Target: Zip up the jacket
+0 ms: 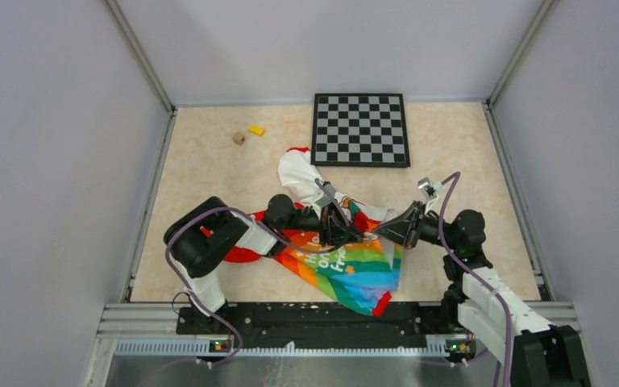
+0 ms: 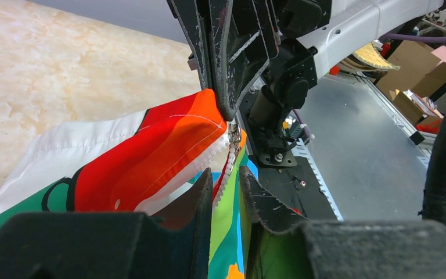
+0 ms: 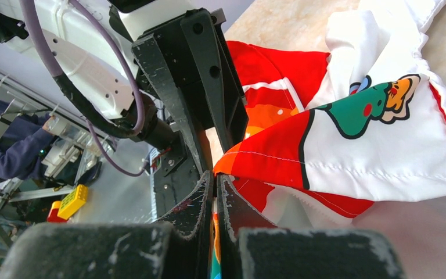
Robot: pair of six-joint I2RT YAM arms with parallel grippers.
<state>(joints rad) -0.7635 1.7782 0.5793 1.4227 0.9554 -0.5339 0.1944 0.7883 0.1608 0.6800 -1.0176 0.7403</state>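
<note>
The jacket (image 1: 355,270) lies crumpled mid-table, its white printed upper toward the back and its rainbow panel with white lettering toward the front. My two grippers meet above the rainbow panel. The left gripper (image 1: 343,229) has its jaws close together around the white zipper teeth (image 2: 225,168) and green fabric; only a narrow, fabric-filled gap (image 2: 226,174) remains. The right gripper (image 3: 215,177) is shut on the orange-red hem corner (image 2: 200,119), which it holds raised, facing the left gripper tip to tip. A metal zipper slider shows just below the right gripper's tips.
A black-and-grey checkerboard (image 1: 360,129) lies at the back, just beyond the jacket. A yellow block (image 1: 255,130) and a small brown cube (image 1: 238,138) sit at the back left. Grey walls enclose the table; a metal rail (image 1: 330,343) runs along the near edge.
</note>
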